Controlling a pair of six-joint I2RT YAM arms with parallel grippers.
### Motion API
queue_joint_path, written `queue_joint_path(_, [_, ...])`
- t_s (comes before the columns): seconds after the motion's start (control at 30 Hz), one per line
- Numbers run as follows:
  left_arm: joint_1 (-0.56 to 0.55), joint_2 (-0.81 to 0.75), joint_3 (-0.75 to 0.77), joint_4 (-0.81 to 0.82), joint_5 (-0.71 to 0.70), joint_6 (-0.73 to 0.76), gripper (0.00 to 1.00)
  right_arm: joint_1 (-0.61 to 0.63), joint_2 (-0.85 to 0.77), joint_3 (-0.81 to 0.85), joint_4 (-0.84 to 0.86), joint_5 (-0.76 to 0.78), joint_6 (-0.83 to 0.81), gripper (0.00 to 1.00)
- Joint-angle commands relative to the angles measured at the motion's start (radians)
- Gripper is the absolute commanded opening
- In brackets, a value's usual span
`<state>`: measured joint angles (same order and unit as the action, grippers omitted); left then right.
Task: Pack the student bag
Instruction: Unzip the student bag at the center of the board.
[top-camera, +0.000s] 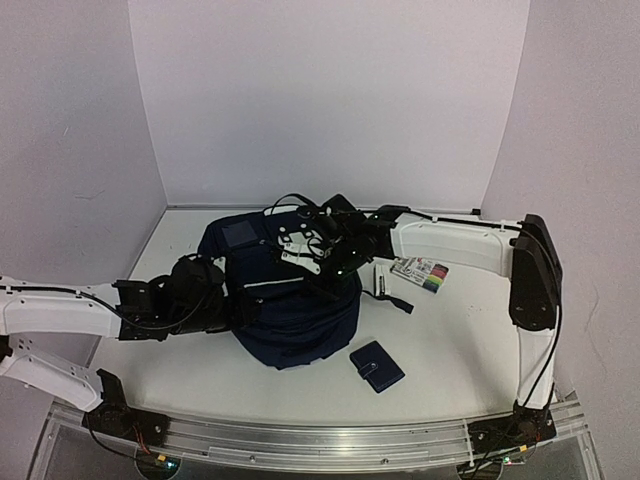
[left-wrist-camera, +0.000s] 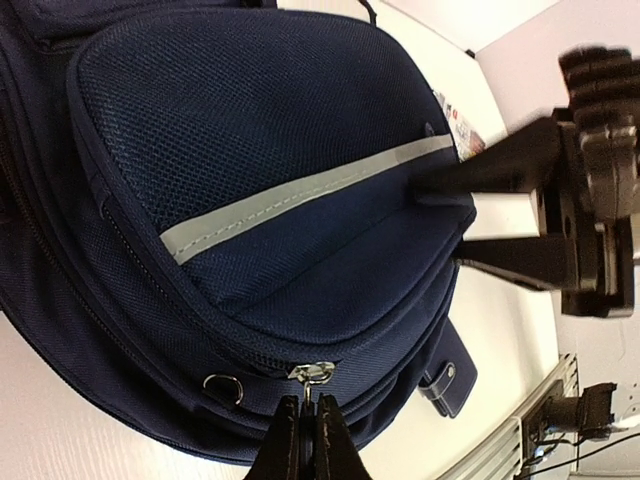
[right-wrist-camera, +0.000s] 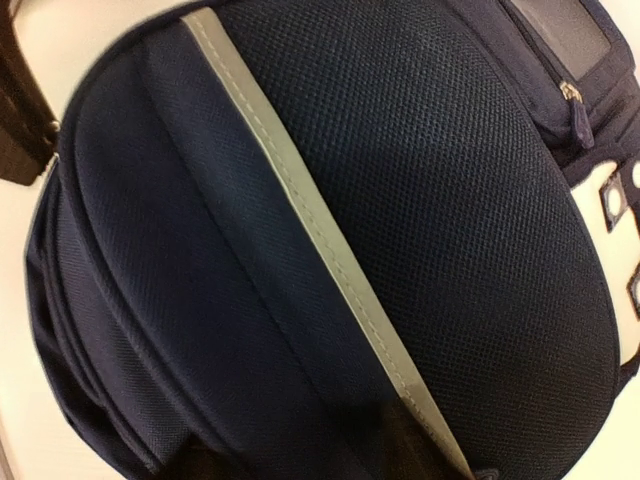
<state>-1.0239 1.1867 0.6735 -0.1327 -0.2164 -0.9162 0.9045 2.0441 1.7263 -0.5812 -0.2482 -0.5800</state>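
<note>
The left gripper (left-wrist-camera: 307, 408) is pinched tight on the zipper pull (left-wrist-camera: 316, 374) of the student bag (top-camera: 290, 320), which lies mid-table. The pull is best drawn along the curved track with the fabric held taut. The right gripper (left-wrist-camera: 445, 220) straddles the front pocket's edge at 3 o'clock; whether it grips cannot be told. A wallet (top-camera: 377, 366) at the bag's 4 o'clock and a colourful pack (top-camera: 422, 273) at 3 o'clock wait outside, and the right arm over the bag may crowd the opening.

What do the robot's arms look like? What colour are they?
The left arm and right arm are white tubes with black joints and thin black cables looping along them. Each ends in a black gripper: the left gripper has two slim dark fingers, the right gripper two long flat ones.
</note>
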Motion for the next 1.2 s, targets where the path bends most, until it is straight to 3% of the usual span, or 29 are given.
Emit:
queue_joint_path(0.0, [0.022,-0.056,0.013,-0.095,-0.089,-0.062,0.00,-0.004,-0.025,-0.022,0.054,0.112,-0.004,0.06])
queue_joint_path(0.07, [0.036,-0.056,0.023,-0.172,-0.129,-0.108,0.00,-0.004,-0.049,-0.033,0.054,0.110,0.006,0.00])
queue_joint_path(0.23, [0.098,-0.086,0.019,-0.370,-0.202,-0.238,0.00,-0.004,-0.104,-0.058,0.053,0.144,0.000,0.00])
queue_joint_path(0.4, [0.180,-0.168,-0.012,-0.401,-0.241,-0.228,0.00,-0.005,-0.144,-0.069,0.054,0.147,-0.003,0.00])
queue_joint_path(0.57, [0.262,-0.203,-0.014,-0.362,-0.257,-0.107,0.01,-0.006,-0.162,-0.061,0.054,0.151,-0.016,0.00])
queue_joint_path(0.73, [0.277,-0.103,0.067,-0.356,-0.116,0.161,0.03,-0.006,-0.158,-0.019,0.052,0.169,-0.020,0.00])
queue_joint_path(0.87, [0.277,-0.004,0.150,-0.472,-0.026,0.308,0.00,-0.015,-0.148,0.018,0.052,0.177,-0.019,0.00])
queue_joint_path(1.17, [0.278,-0.053,0.180,-0.587,0.013,0.422,0.00,-0.029,-0.165,-0.016,0.052,0.207,-0.060,0.00])
